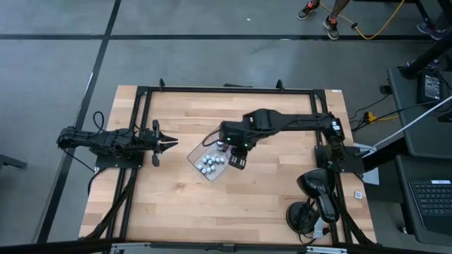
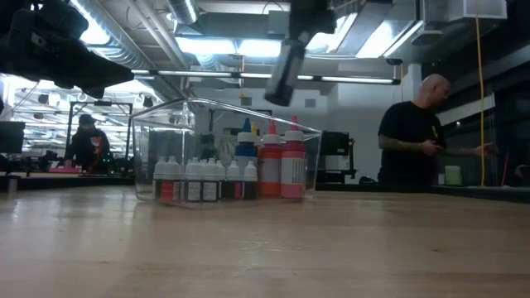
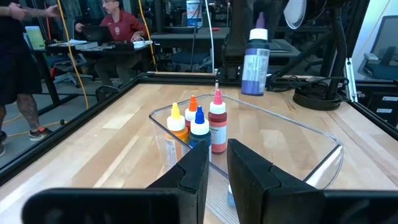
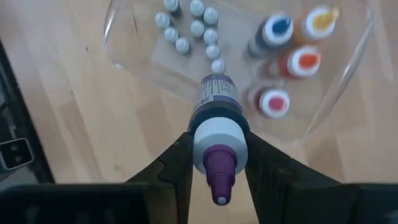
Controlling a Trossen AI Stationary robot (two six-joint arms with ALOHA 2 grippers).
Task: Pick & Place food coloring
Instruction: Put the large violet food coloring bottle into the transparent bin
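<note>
Overhead, the right gripper (image 1: 224, 146) hides its load; its wrist view shows a purple-capped bottle (image 4: 214, 124) clamped above the tray (image 4: 348, 68). The left gripper (image 1: 173, 143) waits, pinched together.

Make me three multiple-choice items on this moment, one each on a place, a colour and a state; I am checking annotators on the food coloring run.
1. Where is the purple-capped food coloring bottle?
A. Lying on the wooden table
B. Between the right gripper's fingers, above the clear rectangular plastic tray
C. In the left gripper

2. Which cap colour shows among the tall bottles in the tray?
A. Green
B. Black
C. Blue

3. How is the left gripper?
A. Shut, empty
B. Wide open
C. Shut on a bottle

Answers: B, the right wrist view shows the fingers clamping it over the tray; C, a blue cap stands beside orange and red; A, its fingers meet with nothing between.
</note>
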